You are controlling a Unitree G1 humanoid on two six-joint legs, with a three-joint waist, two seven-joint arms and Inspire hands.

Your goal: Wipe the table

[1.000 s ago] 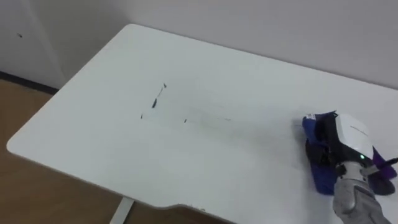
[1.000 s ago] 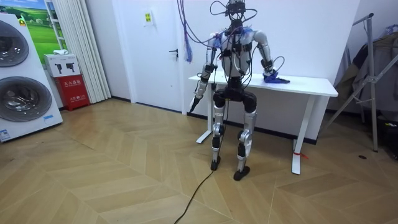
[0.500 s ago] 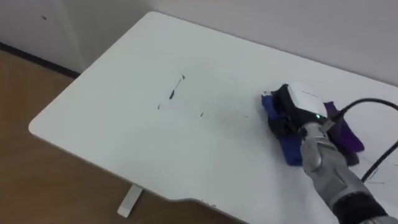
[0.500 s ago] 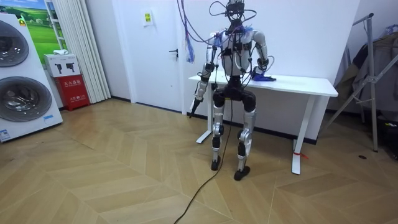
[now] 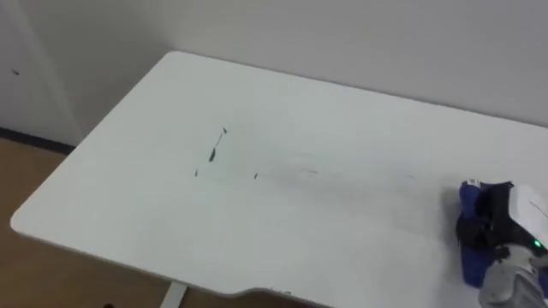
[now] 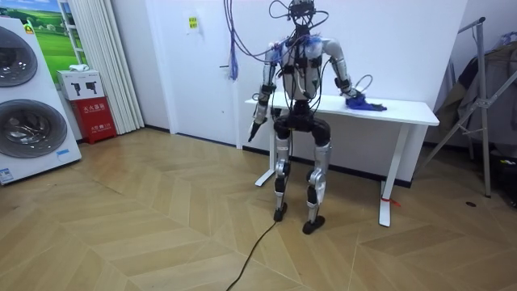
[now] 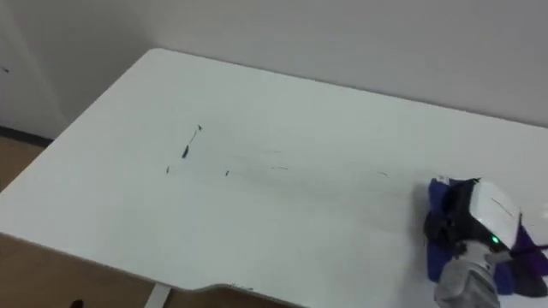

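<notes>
Since half a second ago the right hand (image 7: pixel 481 212) has swept away from the table's middle towards the table's right end, taking the blue cloth (image 7: pixel 442 198) along; the room view agrees, with the cloth (image 6: pixel 365 103) now lying further along the table top towards the room view's right. The right hand rests palm down on the cloth with its white back uppermost, and whether it clasps the cloth or only presses on it cannot be told. The cloth lies crumpled on the table (image 5: pixel 342 111) right of the middle, about midway between the front and back edges, with blue folds sticking out on the side of the hand that faces the table's middle. A few short dark marks (image 5: pixel 211 154) stand on the white top in the table's left half, well apart from the cloth, and a faint grey streak runs from them towards the table's middle. In the room view the robot stands upright at the table's front edge, nearer its left end, facing the table, with the right arm stretched out over the top. The left hand (image 6: pixel 253 129) hangs beside the table's left end, below the top; it is open. A washing machine (image 6: pixel 24 105) and a red box (image 6: pixel 97 117) stand well off from the table's left end, and a white door (image 6: pixel 202 73) is in the wall just past that end.
</notes>
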